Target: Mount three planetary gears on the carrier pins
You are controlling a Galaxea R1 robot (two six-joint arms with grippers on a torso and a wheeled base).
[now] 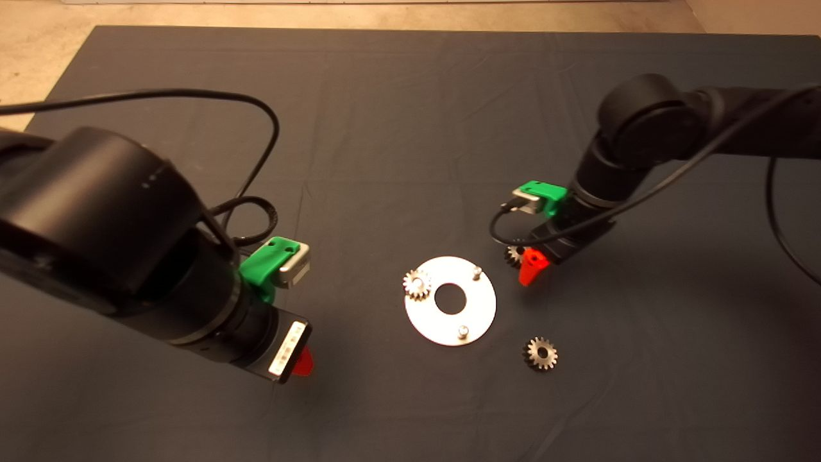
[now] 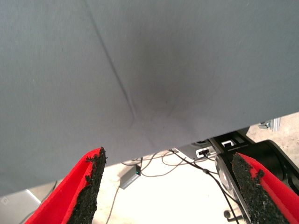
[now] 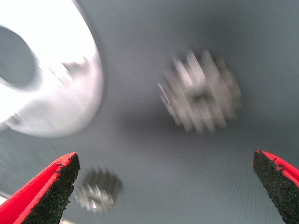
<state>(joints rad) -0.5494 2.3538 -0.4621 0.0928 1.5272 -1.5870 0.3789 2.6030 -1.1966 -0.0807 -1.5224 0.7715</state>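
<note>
The round silver disc (image 1: pixel 478 311) lies mid-mat. One planetary gear (image 1: pixel 417 283) sits on its left carrier pin. The other two pins (image 1: pixel 476 272) (image 1: pixel 462 331) are bare. A second gear (image 1: pixel 514 255) lies on the mat just right of the disc, partly hidden by my right gripper (image 1: pixel 530 268), which hovers over it. In the right wrist view that gear (image 3: pixel 201 95) lies ahead of the open gripper (image 3: pixel 166 161), beside the disc (image 3: pixel 56 98). A third gear (image 1: pixel 541 353) lies loose at the disc's front right; it also shows in the right wrist view (image 3: pixel 98 189). My left gripper (image 1: pixel 301 362) is open and empty, left of the disc.
The dark mat (image 1: pixel 397 128) covers the table. The left wrist view shows the open left gripper (image 2: pixel 168 161) over bare mat (image 2: pixel 149 70), with cables and a robot base on the floor (image 2: pixel 177 186) past the mat's edge.
</note>
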